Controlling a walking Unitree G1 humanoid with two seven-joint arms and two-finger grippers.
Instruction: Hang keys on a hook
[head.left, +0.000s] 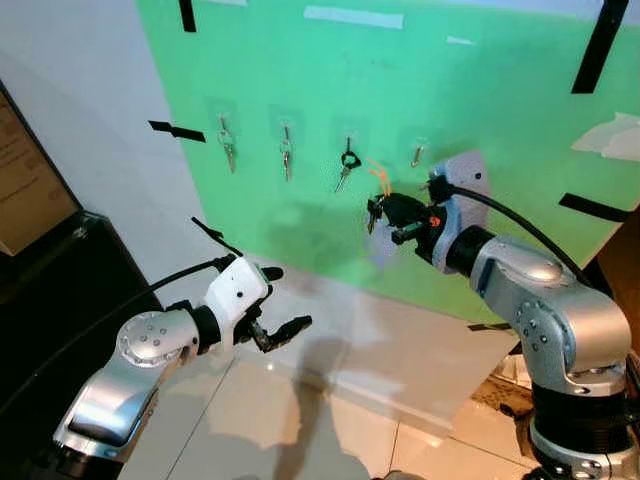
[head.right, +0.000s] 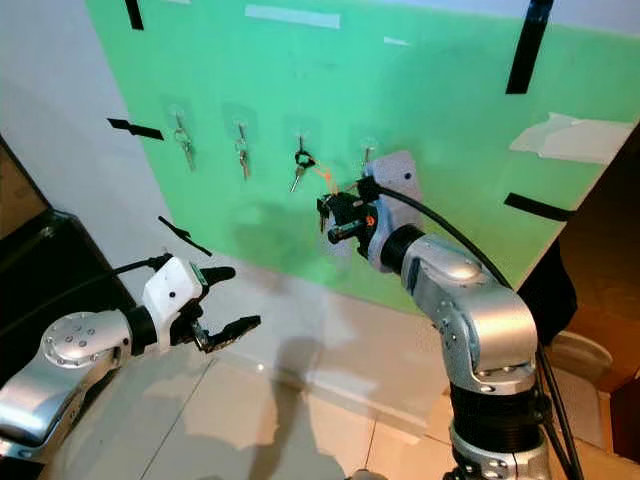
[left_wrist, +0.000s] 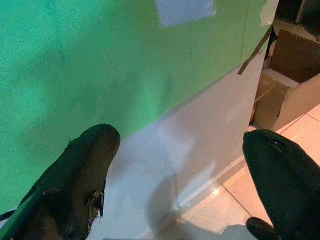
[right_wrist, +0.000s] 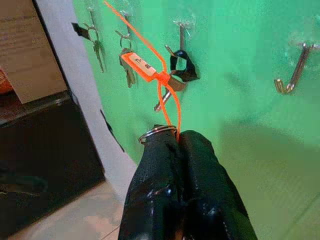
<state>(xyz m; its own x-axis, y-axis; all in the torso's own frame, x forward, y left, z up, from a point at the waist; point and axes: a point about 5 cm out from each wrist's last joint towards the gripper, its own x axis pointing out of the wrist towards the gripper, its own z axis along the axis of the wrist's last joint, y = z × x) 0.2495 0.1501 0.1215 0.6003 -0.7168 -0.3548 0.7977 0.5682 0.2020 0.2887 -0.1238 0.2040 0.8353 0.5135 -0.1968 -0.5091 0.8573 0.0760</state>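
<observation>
Left hand (head.left: 278, 303) hangs spread; right hand (right_wrist: 176, 145) pinches key ring (right_wrist: 156, 132) below empty hook (right_wrist: 294, 75).

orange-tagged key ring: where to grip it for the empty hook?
Pinch the ring at its edge, from the room side, as the right gripper does: its loop juts past the fingertips, likely free to slip over the upturned hook.

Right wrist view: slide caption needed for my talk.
Right gripper pinching a key ring with orange cord, near the empty hook.
</observation>
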